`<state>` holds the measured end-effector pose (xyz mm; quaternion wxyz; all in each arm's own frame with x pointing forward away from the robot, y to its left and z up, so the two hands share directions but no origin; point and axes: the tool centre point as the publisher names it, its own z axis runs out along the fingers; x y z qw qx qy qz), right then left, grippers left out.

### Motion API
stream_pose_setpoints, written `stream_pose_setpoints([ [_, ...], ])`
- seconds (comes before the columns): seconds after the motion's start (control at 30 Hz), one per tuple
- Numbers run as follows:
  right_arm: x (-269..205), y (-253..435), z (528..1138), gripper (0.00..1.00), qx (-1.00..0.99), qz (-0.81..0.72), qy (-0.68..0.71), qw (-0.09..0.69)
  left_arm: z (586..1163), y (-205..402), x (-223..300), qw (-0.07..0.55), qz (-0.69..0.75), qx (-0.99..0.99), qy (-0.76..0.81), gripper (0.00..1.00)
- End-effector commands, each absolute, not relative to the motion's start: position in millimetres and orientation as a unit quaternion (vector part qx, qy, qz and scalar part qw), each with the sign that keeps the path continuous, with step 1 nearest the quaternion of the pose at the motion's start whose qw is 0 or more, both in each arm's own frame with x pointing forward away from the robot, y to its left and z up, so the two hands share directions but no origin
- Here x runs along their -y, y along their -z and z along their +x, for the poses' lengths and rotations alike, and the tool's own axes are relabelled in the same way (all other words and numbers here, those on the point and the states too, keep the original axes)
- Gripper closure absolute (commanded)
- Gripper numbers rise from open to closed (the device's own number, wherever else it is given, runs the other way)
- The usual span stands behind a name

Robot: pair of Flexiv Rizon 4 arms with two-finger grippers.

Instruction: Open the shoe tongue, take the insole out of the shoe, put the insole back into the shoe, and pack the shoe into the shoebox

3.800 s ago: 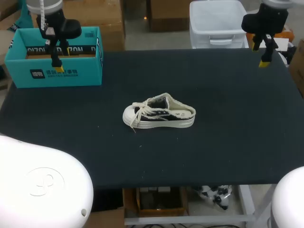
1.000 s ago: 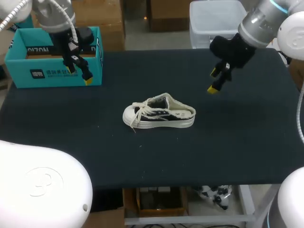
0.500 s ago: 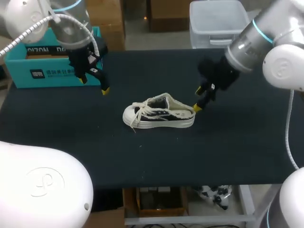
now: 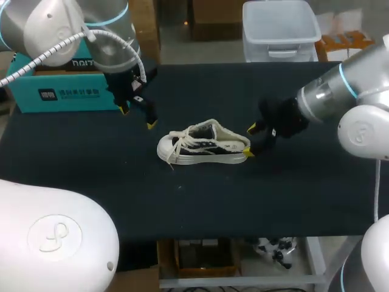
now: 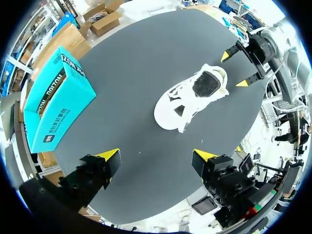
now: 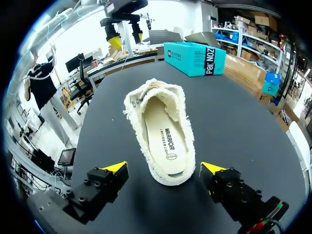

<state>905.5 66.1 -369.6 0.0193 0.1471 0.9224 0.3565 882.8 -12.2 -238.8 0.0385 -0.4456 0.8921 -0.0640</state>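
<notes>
Head view: canvas sneaker [image 4: 203, 144], upright on the dark table [image 4: 304, 194], is flanked at the heel by the right gripper [image 4: 250, 140], fingers parted; left gripper [image 4: 137, 117] is likewise spread | Left wrist: sneaker is seen ahead of the jaws, teal shoebox [image 5: 53, 102] off to one side | Right wrist: insole [image 6: 168, 134] is seen seated inside; no step is judged done.

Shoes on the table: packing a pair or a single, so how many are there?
1. The shoe lies mid-table, its heel at the right gripper; none seems hidden.
</notes>
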Motion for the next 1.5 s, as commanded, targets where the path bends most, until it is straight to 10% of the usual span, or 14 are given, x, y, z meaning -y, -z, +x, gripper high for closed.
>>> stream_pose_setpoints([
  [0.03, -65, 383, 906, 0.0, -0.912, 0.153, -0.38, 0.03, 881, 241, 18, 0.037, -0.441, -0.894, 0.064, 0.0],
  [1.5, -94, 428, 928, 0.0, -0.893, 0.101, -0.438, -0.02, 876, 253, 38, 0.023, -0.427, -0.901, 0.068, 0.0],
])
